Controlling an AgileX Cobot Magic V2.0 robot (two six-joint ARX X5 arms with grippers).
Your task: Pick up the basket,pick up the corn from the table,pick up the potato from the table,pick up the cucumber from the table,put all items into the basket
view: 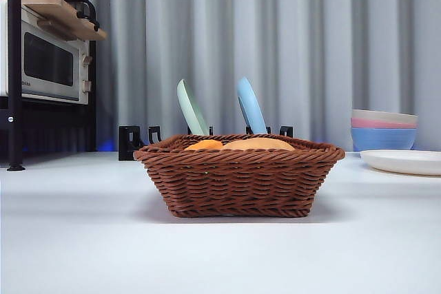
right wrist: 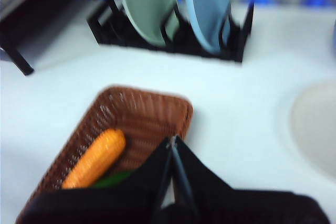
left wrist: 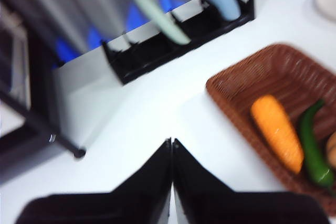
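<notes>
- The basket [view: 238, 177] sits upright in the middle of the white counter [view: 83, 239], and neither of my arms shows in the front view.
- The corn [left wrist: 276, 132] lies inside the basket along its floor, with the cucumber [left wrist: 314, 148] just beside it, the two roughly parallel.
- The potato [view: 258, 144] rises just above the braided rim in the front view; from my left wrist only a tan sliver of it shows at the frame edge past the cucumber.
- My left gripper [left wrist: 171, 145] hangs above bare counter beside the basket, its jaws pressed together and holding nothing.
- My right gripper [right wrist: 172, 142] is held up short of the basket, its jaws likewise closed on nothing; the corn and a strip of the cucumber show ahead of it.
- Behind the basket, a black rack [right wrist: 168, 38] holds a green plate [right wrist: 148, 6] and a blue plate [right wrist: 207, 6] on edge.
- Stacked bowls [view: 384, 130] and a white plate [view: 403, 162] stand off to one side, a toaster oven [view: 48, 60] on a shelf to the other.
</notes>
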